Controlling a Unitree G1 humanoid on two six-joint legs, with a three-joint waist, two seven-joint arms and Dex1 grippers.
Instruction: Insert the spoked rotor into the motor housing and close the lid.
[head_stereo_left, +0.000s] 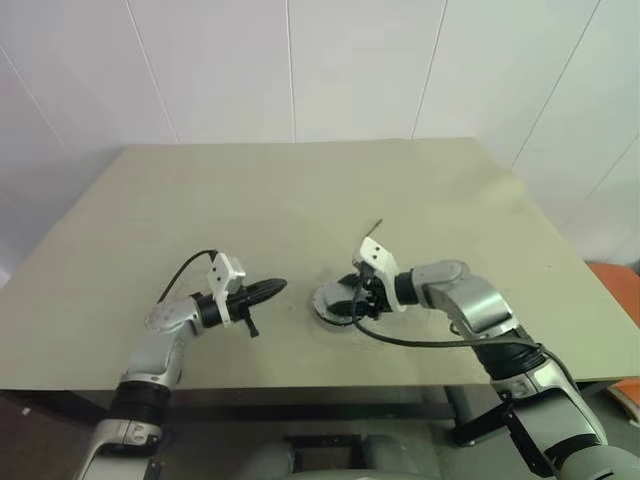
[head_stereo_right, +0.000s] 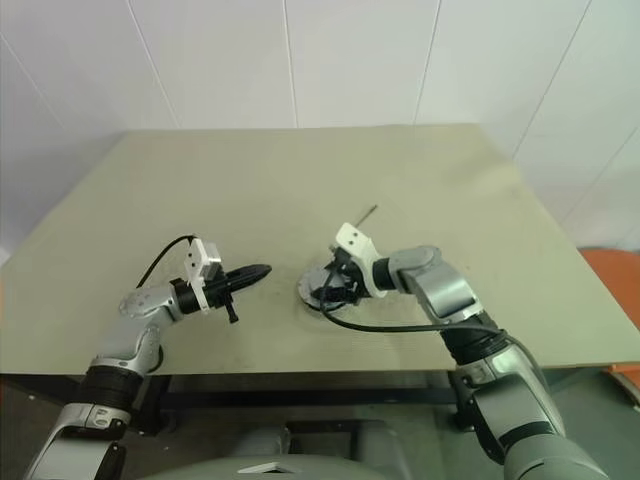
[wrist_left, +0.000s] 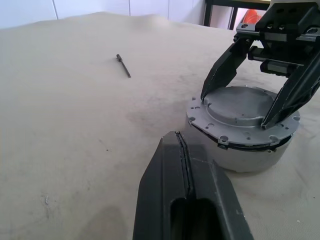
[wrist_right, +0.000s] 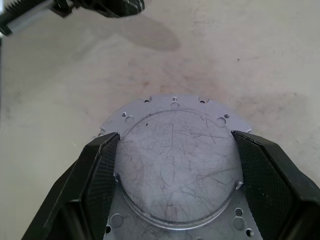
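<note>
The motor housing (wrist_left: 245, 157), a thick round silver-grey puck, stands on the table in front of me. A flat grey lid (wrist_right: 175, 165) with a raised round centre and a rim of small holes lies on top of it. My right gripper (wrist_right: 172, 137) reaches down over it, one black finger pressed against each side of the lid's raised centre. My left gripper (wrist_left: 177, 137) hovers level a short way to the left of the housing, shut and empty, pointing at it. The spoked rotor is hidden.
A thin dark pin (head_stereo_left: 375, 226) lies on the beige table (head_stereo_left: 200, 200) just behind the housing. The table's front edge runs close under both arms. An orange thing (head_stereo_left: 622, 285) stands off the table at the right.
</note>
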